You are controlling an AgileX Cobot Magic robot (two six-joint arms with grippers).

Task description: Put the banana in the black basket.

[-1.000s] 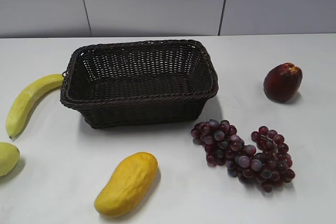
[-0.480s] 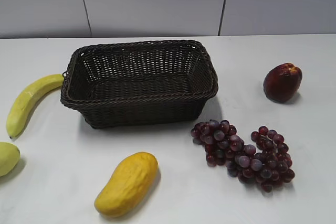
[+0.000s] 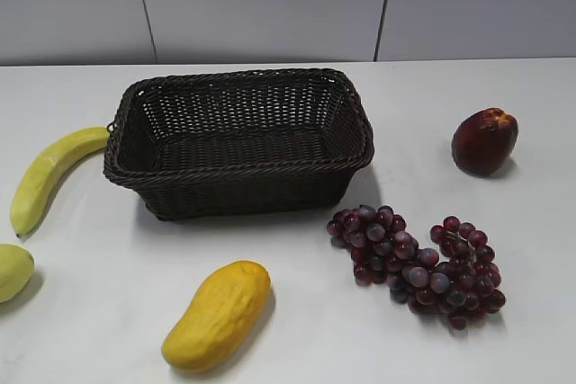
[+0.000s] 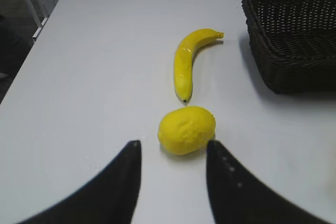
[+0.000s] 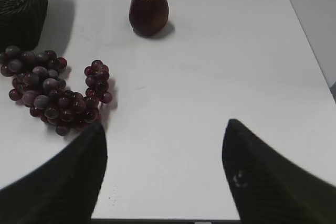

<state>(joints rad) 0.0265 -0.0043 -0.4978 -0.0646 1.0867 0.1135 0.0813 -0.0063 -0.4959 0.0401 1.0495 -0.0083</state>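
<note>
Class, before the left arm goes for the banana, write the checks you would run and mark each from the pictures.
1. Left tool open: ok.
2. Banana uncovered on the table: ok.
3. Black basket holds nothing: ok.
4. Path to banana free: not ok; the rounded yellow-green fruit lies between tool and banana.
5. Banana apart from basket rim: cannot tell; its tip looks very close.
6. Right tool clear of basket: ok.

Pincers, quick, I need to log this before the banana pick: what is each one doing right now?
Left pincer: open, holding nothing, above the table near the rounded yellow fruit.
Right pincer: open, holding nothing, over bare table.
</note>
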